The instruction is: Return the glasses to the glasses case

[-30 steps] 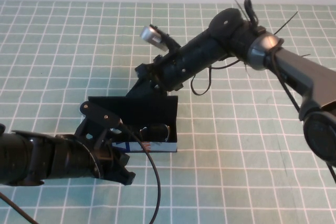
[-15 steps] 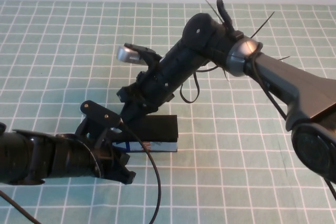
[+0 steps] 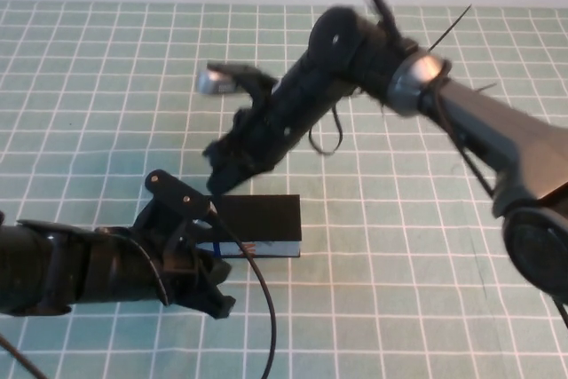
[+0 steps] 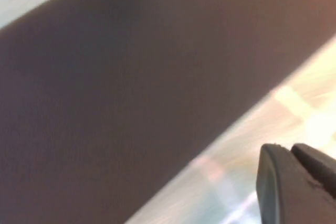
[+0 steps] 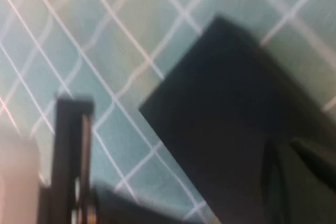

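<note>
The glasses case (image 3: 259, 216) lies shut on the green checked cloth, its flat black lid down and the blue and white printed front side (image 3: 257, 247) facing me. The glasses are hidden. My right gripper (image 3: 219, 182) hangs just above the middle of the case's far edge, fingers together, empty; in the right wrist view (image 5: 286, 156) it sits over the black lid (image 5: 226, 103). My left gripper (image 3: 211, 259) is shut and empty, low by the middle of the case's front side; in the left wrist view (image 4: 291, 153) the dark case (image 4: 131, 87) fills most of the picture.
The green checked cloth (image 3: 399, 246) covers the table. A black cable (image 3: 266, 317) loops from my left arm in front of the case. My right arm (image 3: 461, 122) reaches in from the right across the cloth behind the case.
The case's lid stood upright a second ago and now lies flat, shut. My right gripper pushed it down and moved left. My left arm barely moved.
</note>
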Motion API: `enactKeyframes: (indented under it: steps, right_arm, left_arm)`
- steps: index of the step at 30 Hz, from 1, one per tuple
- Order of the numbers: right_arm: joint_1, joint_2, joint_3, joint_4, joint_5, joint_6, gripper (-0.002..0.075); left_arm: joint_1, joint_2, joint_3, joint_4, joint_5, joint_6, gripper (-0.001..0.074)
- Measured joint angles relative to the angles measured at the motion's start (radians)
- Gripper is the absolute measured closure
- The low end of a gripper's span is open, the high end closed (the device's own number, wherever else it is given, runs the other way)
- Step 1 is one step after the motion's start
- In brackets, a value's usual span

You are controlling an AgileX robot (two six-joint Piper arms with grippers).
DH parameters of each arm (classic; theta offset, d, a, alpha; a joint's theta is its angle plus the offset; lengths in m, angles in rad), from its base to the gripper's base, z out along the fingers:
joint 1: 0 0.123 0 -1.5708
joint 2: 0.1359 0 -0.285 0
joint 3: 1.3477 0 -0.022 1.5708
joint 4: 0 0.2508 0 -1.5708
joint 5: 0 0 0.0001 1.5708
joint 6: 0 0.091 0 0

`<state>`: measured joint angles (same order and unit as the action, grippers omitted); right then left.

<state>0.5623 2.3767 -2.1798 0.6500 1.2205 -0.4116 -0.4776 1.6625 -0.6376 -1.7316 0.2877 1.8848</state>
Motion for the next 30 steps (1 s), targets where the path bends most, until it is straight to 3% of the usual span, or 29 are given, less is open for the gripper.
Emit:
enactKeyframes:
  steps: [5,9,12,15,18,21,25,30]
  right_arm:
    - [-0.037,-0.076,-0.078,-0.001,0.003,-0.014,0.0737]
    - [-0.053,-0.168,-0.118,-0.004,0.006,-0.019,0.0737]
    - [-0.053,-0.25,-0.123,-0.002,0.015,-0.021,0.0737]
    - [-0.053,-0.339,-0.125,0.011,0.022,-0.025,0.0737]
    - [-0.053,-0.417,-0.114,0.064,0.025,-0.04,0.0737]
    - [-0.025,-0.493,-0.066,0.106,0.026,-0.057,0.0737]
    - [0.042,-0.59,0.036,0.061,0.033,-0.069,0.0737]
    - [0.061,-0.739,0.215,-0.154,0.001,-0.035,0.0737]
  left_arm:
    - [0.0,-0.136,0.004,0.056,0.204,0.055,0.0734]
    - [0.0,-0.256,-0.024,0.277,0.479,0.006,0.0734]
    - [-0.001,-0.316,-0.084,0.552,0.641,-0.181,0.0734]
    - [-0.001,-0.343,-0.167,0.896,0.739,-0.506,0.0734]
    - [-0.001,-0.358,-0.254,1.243,0.751,-0.807,0.0734]
    - [0.011,-0.398,-0.307,1.403,0.689,-0.979,0.0734]
    - [0.051,-0.507,-0.333,1.392,0.604,-1.042,0.0733]
    - [0.128,-0.736,-0.332,1.361,0.568,-1.052,0.0734]
